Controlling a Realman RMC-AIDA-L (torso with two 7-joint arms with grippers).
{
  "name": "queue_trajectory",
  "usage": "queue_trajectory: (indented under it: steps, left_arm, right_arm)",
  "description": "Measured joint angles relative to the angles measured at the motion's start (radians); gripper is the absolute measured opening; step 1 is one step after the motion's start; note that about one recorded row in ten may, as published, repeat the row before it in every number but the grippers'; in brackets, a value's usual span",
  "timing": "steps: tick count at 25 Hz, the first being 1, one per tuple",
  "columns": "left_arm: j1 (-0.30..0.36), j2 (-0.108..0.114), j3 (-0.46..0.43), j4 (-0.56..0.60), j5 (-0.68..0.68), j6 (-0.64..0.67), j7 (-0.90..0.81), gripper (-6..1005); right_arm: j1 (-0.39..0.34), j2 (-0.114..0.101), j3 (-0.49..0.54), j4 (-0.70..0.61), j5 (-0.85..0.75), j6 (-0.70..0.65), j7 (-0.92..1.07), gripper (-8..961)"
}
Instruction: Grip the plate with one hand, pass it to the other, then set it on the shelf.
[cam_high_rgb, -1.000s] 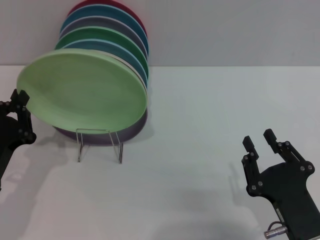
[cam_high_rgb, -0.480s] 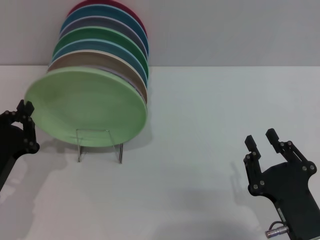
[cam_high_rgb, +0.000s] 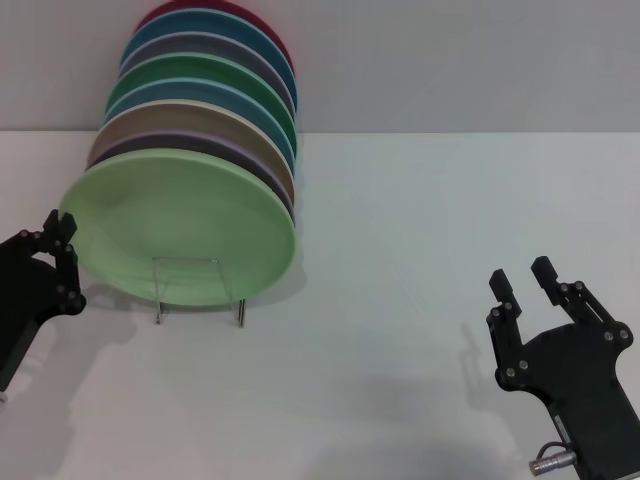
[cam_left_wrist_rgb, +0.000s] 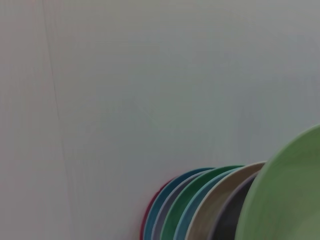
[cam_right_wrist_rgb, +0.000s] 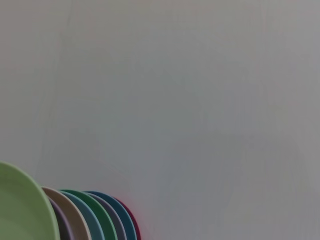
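1. The surface (cam_high_rgb: 420, 330) is a plain white tabletop against a grey wall. The rack stands at its far left; the rest carries nothing but the two arms.

2. A row of coloured plates (cam_high_rgb: 215, 100) stands on edge, leaning one behind another: tan and dark ones just behind the front, then blue, emerald green, lilac, teal and dark red at the back.

3. The plate (cam_high_rgb: 180, 225), pale mint green, is the front one of the row, tilted with its face toward the camera, its lower edge coming down into the shelf. The left hand grips it. Both wrist views show its rim beside the other plates.

4. The right hand (cam_high_rgb: 528, 282) sits low at the right of the surface, well apart from the plates, fingers partly open and holding nothing.

5. The left hand (cam_high_rgb: 55, 255) is just beside the plate's left edge; it grips the rim. Its fingers are closed.

6. The shelf (cam_high_rgb: 198, 290), a thin wire rack, shows its small front loop below the plate.

7. As I judge it, the plate is still being lowered into the shelf, so the task looks all but finished; only setting it down and clearing the left hand remain.
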Motion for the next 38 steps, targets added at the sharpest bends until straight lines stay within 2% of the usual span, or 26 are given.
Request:
queue_trajectory:
  steps: [9, 15, 20, 22, 25, 28, 29, 32, 33, 37, 38]
  left_arm:
    - [0.001, 0.0, 0.017, -0.001, 0.0, -0.008, 0.002, 30]
    - [0.017, 0.001, 0.009, -0.004, -0.003, 0.011, 0.002, 111]
    - [0.075, 0.002, 0.007, -0.006, -0.006, 0.088, -0.016, 179]
    - [0.116, 0.0, 0.007, -0.025, -0.007, 0.123, -0.057, 338]
    - [0.133, 0.0, -0.001, -0.042, -0.009, 0.126, -0.103, 429]
    - [0.14, -0.002, -0.047, -0.046, -0.016, 0.12, -0.214, 521]
    - [0.139, -0.003, -0.069, -0.047, -0.019, 0.114, -0.275, 581]
    - [0.13, -0.004, -0.08, -0.047, -0.025, 0.114, -0.315, 762]
    - [0.13, -0.004, -0.08, -0.047, -0.025, 0.114, -0.315, 766]
    - [0.119, -0.004, -0.12, -0.054, -0.035, 0.099, -0.331, 783]
    - [0.119, -0.004, -0.12, -0.054, -0.035, 0.099, -0.331, 787]
  right_arm:
    - [0.007, 0.0, 0.0, 0.003, 0.0, 0.001, 0.0, 348]
    - [0.011, 0.0, 0.01, 0.003, 0.0, 0.009, 0.0, 349]
    - [0.015, 0.0, 0.071, -0.004, 0.0, 0.011, 0.006, 349]
    - [0.024, -0.002, 0.128, -0.021, 0.0, 0.011, 0.05, 349]
    - [0.034, -0.003, 0.153, -0.038, 0.0, 0.012, 0.087, 349]
    - [0.051, -0.003, 0.195, -0.072, 0.0, 0.014, 0.149, 349]
    - [0.06, -0.004, 0.216, -0.097, 0.0, 0.019, 0.179, 349]
    - [0.083, -0.004, 0.236, -0.169, -0.004, 0.024, 0.272, 349]
    - [0.083, -0.004, 0.236, -0.169, -0.004, 0.024, 0.272, 384]
    - [0.131, -0.001, 0.247, -0.316, -0.004, 0.02, 0.487, 524]
    - [0.131, -0.001, 0.247, -0.316, -0.004, 0.02, 0.487, 529]
